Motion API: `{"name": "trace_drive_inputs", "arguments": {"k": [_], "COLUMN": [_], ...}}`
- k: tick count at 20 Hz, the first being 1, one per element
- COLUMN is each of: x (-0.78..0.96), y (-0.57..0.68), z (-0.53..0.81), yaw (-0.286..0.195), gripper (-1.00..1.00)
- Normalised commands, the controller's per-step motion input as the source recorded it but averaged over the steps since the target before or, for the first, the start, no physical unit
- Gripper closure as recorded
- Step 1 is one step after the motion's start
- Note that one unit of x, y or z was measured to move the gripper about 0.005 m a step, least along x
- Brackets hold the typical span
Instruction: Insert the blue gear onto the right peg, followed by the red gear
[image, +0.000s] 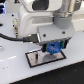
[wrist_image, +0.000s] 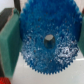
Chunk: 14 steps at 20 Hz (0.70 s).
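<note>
Above the grey plate (image: 46, 59), the arm reaches down; its tool (image: 53, 48) grips the blue gear (wrist_image: 46, 44).

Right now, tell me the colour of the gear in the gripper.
Bright blue gear, clearest in the wrist view.

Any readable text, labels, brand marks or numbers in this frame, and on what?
None can be read. The blue gear held in the tool, the grey plate and the white table show no lettering; both views are too blurred for small print.
</note>
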Motion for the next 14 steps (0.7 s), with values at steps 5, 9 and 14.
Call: {"name": "trace_drive_inputs", "arguments": {"k": [5, 9, 14], "x": [0.11, 0.29, 0.16], "y": [-0.03, 0.00, 0.00], "z": [-0.15, 0.42, 0.19], "yaw": [0.000, 0.000, 0.000], "gripper": [1.00, 1.00, 1.00]}}
